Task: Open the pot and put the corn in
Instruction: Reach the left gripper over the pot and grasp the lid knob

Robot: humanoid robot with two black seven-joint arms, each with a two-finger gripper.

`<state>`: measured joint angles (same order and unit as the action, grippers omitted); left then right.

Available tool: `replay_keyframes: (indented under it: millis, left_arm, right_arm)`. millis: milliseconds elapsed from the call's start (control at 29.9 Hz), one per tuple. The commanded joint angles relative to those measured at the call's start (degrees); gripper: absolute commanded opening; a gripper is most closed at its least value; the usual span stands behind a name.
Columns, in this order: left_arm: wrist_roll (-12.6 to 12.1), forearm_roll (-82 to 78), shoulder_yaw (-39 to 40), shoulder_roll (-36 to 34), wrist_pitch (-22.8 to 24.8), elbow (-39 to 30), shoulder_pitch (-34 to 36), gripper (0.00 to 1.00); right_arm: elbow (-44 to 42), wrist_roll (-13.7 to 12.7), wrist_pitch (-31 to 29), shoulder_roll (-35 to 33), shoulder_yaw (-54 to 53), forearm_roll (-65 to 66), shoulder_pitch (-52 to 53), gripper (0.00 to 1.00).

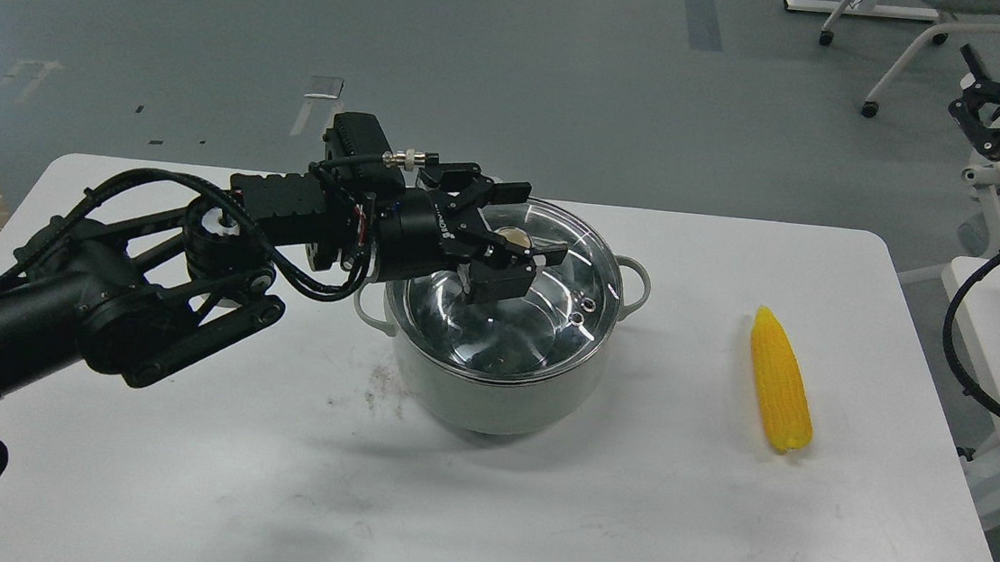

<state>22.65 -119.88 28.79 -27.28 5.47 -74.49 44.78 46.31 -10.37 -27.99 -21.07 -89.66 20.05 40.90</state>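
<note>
Corn (pixel 781 382) lies well right of left gripper (pixel 517 240), jaws spread around lid knob (pixel 517 239).

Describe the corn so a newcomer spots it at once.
Start at the white table and find the pale pot near its middle. To the pot's right, lying alone on bare tabletop, is the corn: the only bright yellow thing there, tapered, husk-free.

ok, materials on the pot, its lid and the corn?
Pot: pale grey-green matte outside, looks like enamelled or coated metal; steel-looking rim.
Lid: clear glass by the look, since the shiny interior shows through it, with a metal band and a brass-coloured knob between the left hand's fingers.
Corn: uniform glossy yellow, possibly plastic; cannot tell for sure.
</note>
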Motion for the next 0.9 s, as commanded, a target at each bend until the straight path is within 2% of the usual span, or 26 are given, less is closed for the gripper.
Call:
replay_keyframes:
  millis: [0, 100, 267, 368, 635, 869]
  left_arm:
    - [0.4, 0.0, 0.0, -0.2, -0.8, 1.1, -1.2, 0.84]
    - [0.4, 0.0, 0.0, -0.5, -1.5, 1.4, -1.5, 0.77]
    - [0.4, 0.0, 0.0, -0.6, -1.6, 2.0, -1.8, 0.59]
    - [0.5, 0.0, 0.0, -0.5, -1.7, 2.7, -2.0, 0.57]
    - [0.5, 0.1, 0.0, -0.4, -1.8, 2.7, -2.8, 0.57]
    - [0.6, 0.1, 0.1, -0.7, -2.1, 2.0, -2.6, 0.31]
  right_arm:
    - [0.0, 0.0, 0.0, 0.4, 0.0, 0.0, 0.0, 1.0]
    - [0.0, 0.0, 0.0, 0.6, 0.0, 0.0, 0.0, 1.0]
    - [0.0, 0.0, 0.0, 0.9, 0.0, 0.0, 0.0, 1.0]
    - [0.0, 0.0, 0.0, 0.9, 0.0, 0.0, 0.1, 1.0]
    - [0.0, 0.0, 0.0, 0.9, 0.0, 0.1, 0.6, 1.0]
    - [-0.1, 0.0, 0.0, 0.9, -0.2, 0.1, 0.5, 1.0]
